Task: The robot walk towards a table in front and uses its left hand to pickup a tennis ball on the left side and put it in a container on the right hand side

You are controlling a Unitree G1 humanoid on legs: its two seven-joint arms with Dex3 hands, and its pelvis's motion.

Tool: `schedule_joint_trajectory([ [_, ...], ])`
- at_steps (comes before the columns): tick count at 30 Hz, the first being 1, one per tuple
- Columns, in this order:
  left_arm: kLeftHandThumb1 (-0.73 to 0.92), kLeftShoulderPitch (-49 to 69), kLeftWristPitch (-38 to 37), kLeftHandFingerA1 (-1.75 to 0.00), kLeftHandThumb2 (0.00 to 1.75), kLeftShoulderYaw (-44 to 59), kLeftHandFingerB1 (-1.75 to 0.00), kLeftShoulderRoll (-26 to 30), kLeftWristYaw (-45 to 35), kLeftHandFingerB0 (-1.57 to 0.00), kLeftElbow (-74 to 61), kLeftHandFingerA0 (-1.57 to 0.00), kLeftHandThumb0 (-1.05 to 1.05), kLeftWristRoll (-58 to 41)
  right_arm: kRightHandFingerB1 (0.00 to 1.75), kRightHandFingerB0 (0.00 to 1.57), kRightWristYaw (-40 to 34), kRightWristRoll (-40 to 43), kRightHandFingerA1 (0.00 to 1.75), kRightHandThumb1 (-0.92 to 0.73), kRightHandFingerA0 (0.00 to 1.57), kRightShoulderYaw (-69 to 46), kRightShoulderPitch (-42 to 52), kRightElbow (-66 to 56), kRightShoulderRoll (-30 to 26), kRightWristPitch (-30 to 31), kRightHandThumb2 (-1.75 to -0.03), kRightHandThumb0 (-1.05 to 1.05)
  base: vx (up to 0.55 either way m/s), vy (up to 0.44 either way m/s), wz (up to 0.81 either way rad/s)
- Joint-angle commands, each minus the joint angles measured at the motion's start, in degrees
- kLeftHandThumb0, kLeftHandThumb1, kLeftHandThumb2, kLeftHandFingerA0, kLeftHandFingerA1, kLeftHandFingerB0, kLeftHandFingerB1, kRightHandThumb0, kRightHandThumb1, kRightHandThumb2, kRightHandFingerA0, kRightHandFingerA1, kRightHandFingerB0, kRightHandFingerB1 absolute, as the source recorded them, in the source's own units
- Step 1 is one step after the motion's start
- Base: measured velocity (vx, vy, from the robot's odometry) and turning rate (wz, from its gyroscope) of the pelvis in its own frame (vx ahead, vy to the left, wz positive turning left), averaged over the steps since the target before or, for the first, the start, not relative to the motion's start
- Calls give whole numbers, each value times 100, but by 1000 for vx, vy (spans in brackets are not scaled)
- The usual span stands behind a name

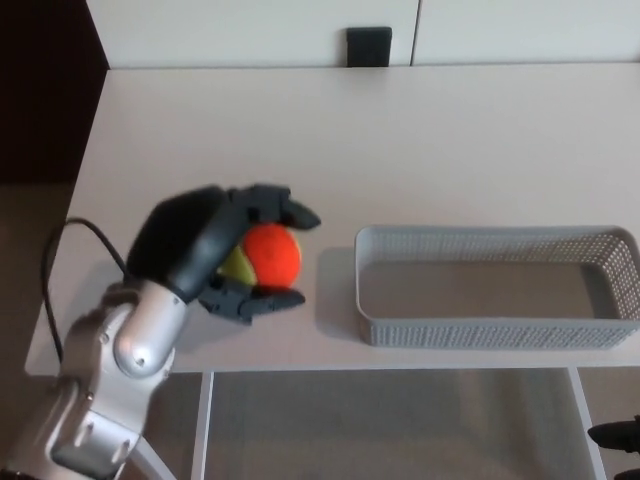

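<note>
Nearest to us, the silver-grey left forearm [110,370] rises from the lower left corner, with a thin black cable [62,250] looping beside it past the table's left edge. At its end, the black left hand [205,258] is wrapped around the orange and yellow-green tennis ball [272,256]. The thick fingers [280,208] curl over the top of the ball and the thumb [258,302] presses in from below, so the ball is pinched between them. The ball sits in this grasp above the front left part of the pale, flat-topped table [400,150]; we cannot tell whether it touches the surface. To the right of the ball, clearly apart from it, a long rectangular grey plastic mesh basket [490,330] stands close to the table's front edge, its inside bare. In the lower right corner, below the table's edge, a small dark shape [615,435] pokes in, and we cannot tell what it is. At the far side, a small black square object [369,46] sits against white panels [250,30] behind the table.
</note>
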Motion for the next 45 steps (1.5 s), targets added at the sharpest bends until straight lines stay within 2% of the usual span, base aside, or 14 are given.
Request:
schedule_joint_trajectory([
  [1, 55, -254, 296, -75, 58, 276, -54, -68, -282, -114, -555, -127, -39, -332, 56, 52, 84, 15, 61, -52, 55, -5, -64, 79, -91, 93, -54, -17, 0, 0, 0],
  [14, 53, -798, 774, -88, 57, -245, -59, -692, -482, -116, -851, -125, -50, -86, 55, 52, 116, -24, 59, -53, 52, 86, -95, 40, -104, 174, -54, -17, 0, 0, 0],
  [15, 45, -897, 721, -103, 87, -536, -71, -829, -354, -95, -557, -120, -53, 137, 55, 54, 116, -39, 60, -53, 51, 97, -119, 24, -105, 209, -54, -17, 0, 0, 0],
  [20, 45, -1065, 769, -104, 88, -799, -71, -997, -267, -94, -187, -120, -55, 272, 55, 53, 149, -19, 61, -54, 52, 96, -123, -57, -119, 247, -54, -16, 0, 0, 0],
  [21, 55, -1139, 773, -91, 57, -877, -55, -1048, -235, -110, -35, -124, -54, 316, 55, 53, 159, -16, 61, -54, 52, 99, -121, -110, -118, 263, -54, -15, 0, 0, 0],
  [25, 56, -1241, 890, -92, 57, -978, -55, -1126, -226, -108, 141, -122, -55, 423, 55, 52, 172, -37, 60, -54, 51, 122, -124, -117, -135, 225, -55, -15, 0, 0, 0],
  [26, 45, -1292, 943, -104, 89, -1033, -73, -1182, -205, -94, 267, -120, -55, 469, 54, 53, 176, -44, 58, -54, 49, 128, -127, -123, -140, 240, -54, -16, 0, 0, 0],
  [30, 46, -1375, 936, -104, 89, -1072, -73, -1258, -138, -94, 503, -120, -55, 492, 54, 54, 174, -58, 59, -55, 52, 136, -127, -156, -144, 296, -54, -17, 0, 0, 0],
  [31, 59, -1416, 937, -92, 58, -1077, -61, -1275, -126, -111, 582, -121, -55, 494, 54, 54, 182, -73, 59, -55, 51, 142, -128, -205, -156, 329, -54, -18, 0, 0, 0],
  [37, 59, -1516, 874, -92, 58, -1093, -61, -1319, -40, -111, 835, -122, -54, 514, 54, 54, 178, -79, 61, -55, 53, 140, -151, -233, -158, 346, -54, -18, 0, 0, 0],
  [38, 47, -1542, 934, -49, 60, -1132, -43, -1285, -167, -54, 903, -79, -69, 517, 54, 53, 169, -79, 59, -54, 48, 135, -166, -219, -155, 352, -54, -18, 0, 0, 0],
  [41, 48, -1593, 1082, -47, 76, -1196, -45, -1217, -416, -38, 910, -56, -82, 522, 58, 51, 173, -91, 62, -48, 47, 139, -170, -235, -156, 392, -67, -25, 0, 0, 0],
  [42, 47, -1614, 1098, -33, 86, -1246, -40, -1144, -556, -6, 913, -2, -75, 534, 54, 53, 187, -101, 58, -55, 50, 147, -172, -267, -165, 416, -55, -18, 0, 0, 0],
  [45, 50, -1642, 1103, -21, 72, -1394, -38, -950, -815, -10, 878, -12, -101, 593, 54, 54, 189, -144, 58, -55, 49, 167, -199, -275, -194, 397, -55, -18, 0, 0, 0],
])
